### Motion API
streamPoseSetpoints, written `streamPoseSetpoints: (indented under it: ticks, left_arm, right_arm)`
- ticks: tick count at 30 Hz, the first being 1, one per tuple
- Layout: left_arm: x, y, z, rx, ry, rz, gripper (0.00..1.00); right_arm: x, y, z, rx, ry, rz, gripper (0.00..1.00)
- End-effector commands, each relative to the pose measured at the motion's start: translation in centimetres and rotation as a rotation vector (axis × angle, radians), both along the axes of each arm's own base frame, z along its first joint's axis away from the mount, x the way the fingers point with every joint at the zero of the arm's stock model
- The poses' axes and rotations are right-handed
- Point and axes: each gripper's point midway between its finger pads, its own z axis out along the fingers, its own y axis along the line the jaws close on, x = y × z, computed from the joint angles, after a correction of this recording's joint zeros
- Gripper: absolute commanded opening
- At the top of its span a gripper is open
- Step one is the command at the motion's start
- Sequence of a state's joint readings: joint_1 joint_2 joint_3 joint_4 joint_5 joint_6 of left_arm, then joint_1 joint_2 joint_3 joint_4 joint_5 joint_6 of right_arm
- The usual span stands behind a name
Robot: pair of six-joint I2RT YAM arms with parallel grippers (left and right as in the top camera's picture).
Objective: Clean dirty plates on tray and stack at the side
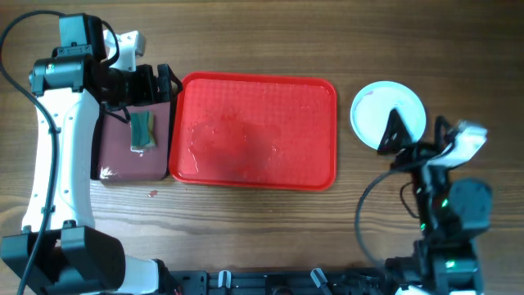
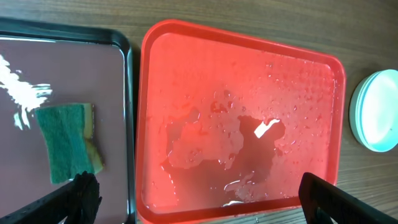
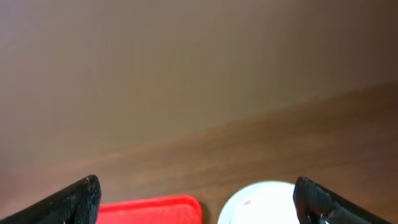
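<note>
The red tray point(image 1: 254, 131) lies mid-table, wet and bare of plates; it also shows in the left wrist view point(image 2: 239, 118) and at the bottom edge of the right wrist view point(image 3: 155, 210). The plates point(image 1: 378, 102) sit stacked on the table right of the tray, also seen in the left wrist view point(image 2: 379, 112) and in the right wrist view point(image 3: 261, 202), where a tiny red speck shows. My left gripper point(image 1: 151, 82) is open and empty above the maroon tray's far end. My right gripper point(image 1: 393, 131) is open and empty over the stack's near edge.
A dark maroon black-rimmed tray point(image 1: 119, 156) lies left of the red tray and holds a green sponge point(image 1: 142, 131), which the left wrist view point(image 2: 65, 140) also shows. White glare point(image 2: 25, 93) streaks it. A small red spot point(image 1: 152, 193) marks the table.
</note>
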State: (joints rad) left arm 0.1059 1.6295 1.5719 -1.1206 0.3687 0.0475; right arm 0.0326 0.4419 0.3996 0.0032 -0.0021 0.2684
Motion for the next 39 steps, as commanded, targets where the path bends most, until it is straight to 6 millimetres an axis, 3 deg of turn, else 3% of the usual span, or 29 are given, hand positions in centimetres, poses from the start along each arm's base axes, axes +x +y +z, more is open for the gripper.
streamPoseSetpoints:
  ticks: [1,8,11,33,35,39]
  left_arm:
    - [0.1,-0.1,0.6,-0.014,-0.016,-0.001,1.0]
    - [0.1,-0.1,0.6,-0.015,-0.015,-0.001,1.0]
    - [0.1,-0.1,0.6,-0.014,-0.016,-0.001,1.0]
    - [0.0,0.0,0.6,-0.01,-0.018,0.001,1.0]
    - [-0.3,-0.2,1.8,-0.005,-0.051,-0.003,1.0]
    - [-2.6,1.4,6.0,0.184,-0.182,0.023,1.0]
  right_arm:
    - [-1.8,1.2,-2.7,-0.167,-0.075,0.063,1.0]
    - [-2.9,1.6,-6.9,-0.177,-0.132,0.077,1.0]
    - [-2.9,1.7,-8.9,-0.135,-0.058,0.084,1.0]
    - [-2.9,2.1,-9.4,-0.126,-0.042,0.112,1.0]
    - [-2.9,2.1,-9.4,-0.127,-0.042,0.112,1.0]
    - [-2.9,2.1,-9.4,-0.126,-0.042,0.112,1.0]
